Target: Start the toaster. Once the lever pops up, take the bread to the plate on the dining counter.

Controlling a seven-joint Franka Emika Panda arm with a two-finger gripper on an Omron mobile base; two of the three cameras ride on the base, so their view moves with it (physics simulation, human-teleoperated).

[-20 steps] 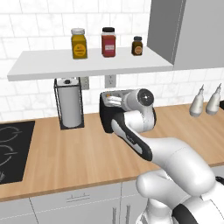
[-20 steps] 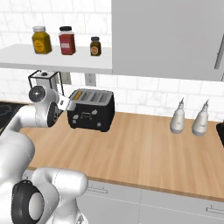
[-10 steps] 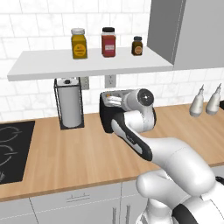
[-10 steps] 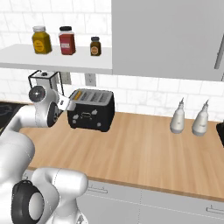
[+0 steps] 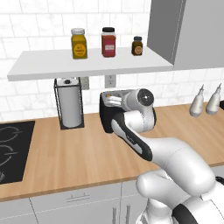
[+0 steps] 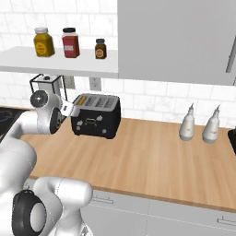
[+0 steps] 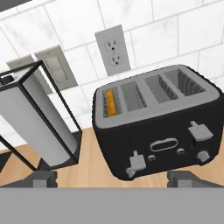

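The black toaster [image 7: 157, 127] stands on the wood counter against the tiled wall, also seen as toaster [image 6: 97, 117] and, half behind my arm, toaster [image 5: 106, 116]. The orange-brown bread [image 7: 111, 101] sits sunk in its leftmost slot, its top edge just visible as bread [image 6: 79, 99]. The left lever [image 7: 135, 164] sits low near the toaster's base, while the right lever [image 7: 199, 130] stands high. My gripper [image 7: 113, 179] hovers in front of the toaster's left end, open wide, with nothing between its fingers. The plate and the dining counter are out of view.
A wire-framed paper-towel holder [image 7: 39, 127] stands just left of the toaster. Three spice jars [image 5: 107, 42] line the shelf above. Two pale bottles [image 6: 199, 124] stand at the right, a black stovetop [image 5: 11, 148] lies at the left. A wall outlet [image 7: 113, 49] is behind the toaster.
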